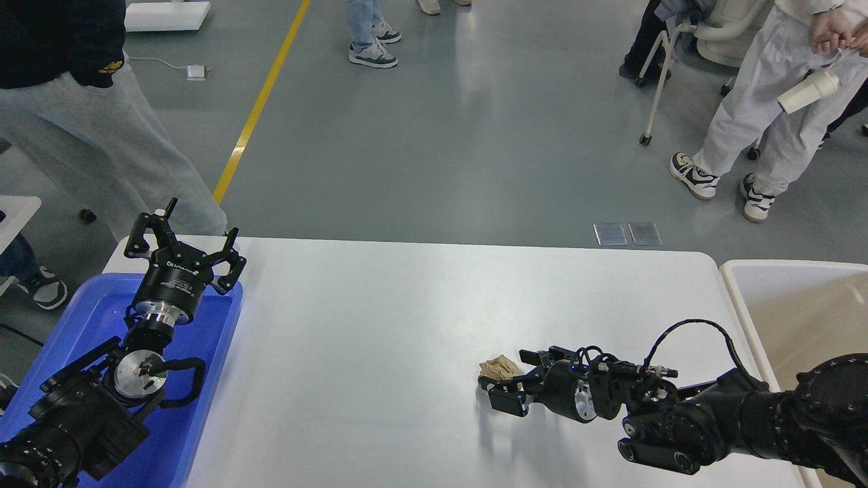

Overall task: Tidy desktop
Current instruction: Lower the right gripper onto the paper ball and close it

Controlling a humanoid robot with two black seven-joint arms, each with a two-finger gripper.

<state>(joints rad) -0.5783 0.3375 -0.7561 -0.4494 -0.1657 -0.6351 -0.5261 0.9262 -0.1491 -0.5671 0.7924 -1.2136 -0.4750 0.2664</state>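
Observation:
The white desktop (366, 325) fills the middle of the head view. A small crumpled tan paper wad (497, 368) lies on it at the right of centre. My right gripper (507, 381) comes in from the right, low over the table, with its two fingers standing apart on either side of the wad. My left gripper (183, 238) is open and empty, pointing up over the far end of the blue tray (203, 379).
A cream-rimmed beige bin (800, 305) stands past the desktop's right edge. The blue tray sits along the left edge under my left arm. People stand on the grey floor beyond the table, one close to the far left corner.

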